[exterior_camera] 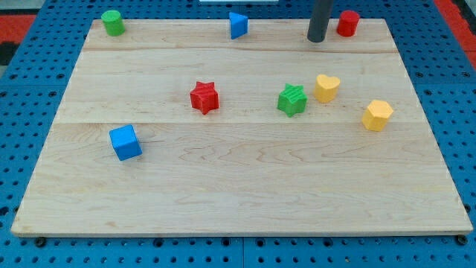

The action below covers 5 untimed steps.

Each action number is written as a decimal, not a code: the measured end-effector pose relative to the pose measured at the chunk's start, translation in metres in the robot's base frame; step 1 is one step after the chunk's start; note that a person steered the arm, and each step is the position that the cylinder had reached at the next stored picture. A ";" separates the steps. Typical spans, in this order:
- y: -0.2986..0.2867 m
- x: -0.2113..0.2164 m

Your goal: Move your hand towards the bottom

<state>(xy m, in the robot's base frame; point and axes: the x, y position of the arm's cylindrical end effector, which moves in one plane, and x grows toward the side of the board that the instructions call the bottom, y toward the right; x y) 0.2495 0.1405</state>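
My tip point(316, 39) is the lower end of a dark rod near the view's top right of the wooden board point(238, 186). It stands just left of a red cylinder point(347, 23), apart from it. A blue block point(237, 24) lies further left along the top edge. Below the tip lie a yellow heart-shaped block point(326, 87), a green star point(292, 100) and a yellow hexagon-like block point(377, 115).
A green cylinder point(112, 22) sits at the top left corner. A red star point(204, 97) lies near the middle. A blue cube point(125, 142) lies at the left. A blue pegboard point(30, 89) surrounds the board.
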 end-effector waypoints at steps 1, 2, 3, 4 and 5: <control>0.000 0.005; 0.001 0.026; 0.025 0.058; 0.050 0.080; 0.062 0.100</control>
